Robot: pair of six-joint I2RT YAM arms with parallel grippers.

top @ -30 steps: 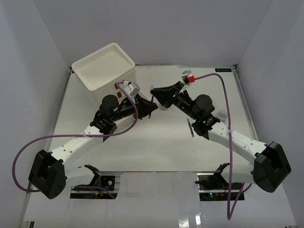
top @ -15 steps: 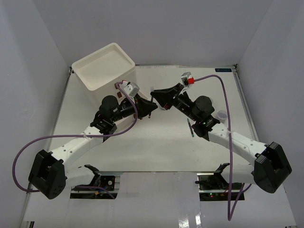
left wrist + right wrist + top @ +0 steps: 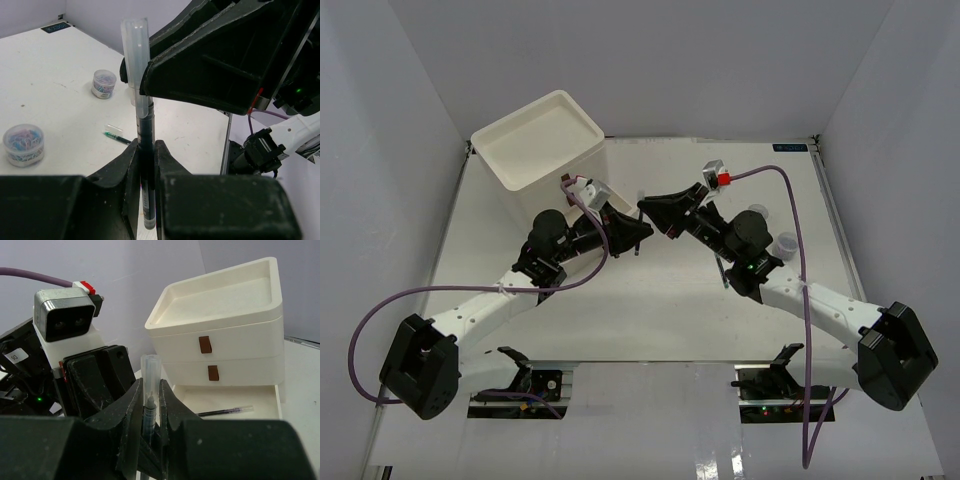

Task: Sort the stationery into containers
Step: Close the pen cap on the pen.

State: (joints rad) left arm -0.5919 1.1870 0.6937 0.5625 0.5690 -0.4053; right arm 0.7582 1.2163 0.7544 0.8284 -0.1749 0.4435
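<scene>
Seen from above, the two arms lean in over the white desk. The left pincer and the right pincer meet nose to nose. What they share is too small to make out from up there.

The wrist views show it. It is a thin pen with a dark body and a clear cap you can see through. It stands straight up between the left pincer's black fingers, which are pressed tight on its dark lower part. The right pincer pinches the same pen higher up, around the clear cap. So the pen is up off the desk, held in the air by both pincers at once.

Only the right wrist view shows the front of the drawer unit well. It is a smooth, boxy white plastic thing with a shallow tray on top. Two small brown handles show on its upper drawers. The bottom drawer is pulled out, and a second pen lies flat inside it. From above you see mostly the tray top, at the far left of the desk, just behind the left pincer.

Only the left wrist view shows the jars well. The far jar and the near jar are small, round and clear, with bluish-purple bits inside. They stand well apart on the desk. A green pen lies flat between them and the held pen, with a tiny clear piece just beside it.
</scene>
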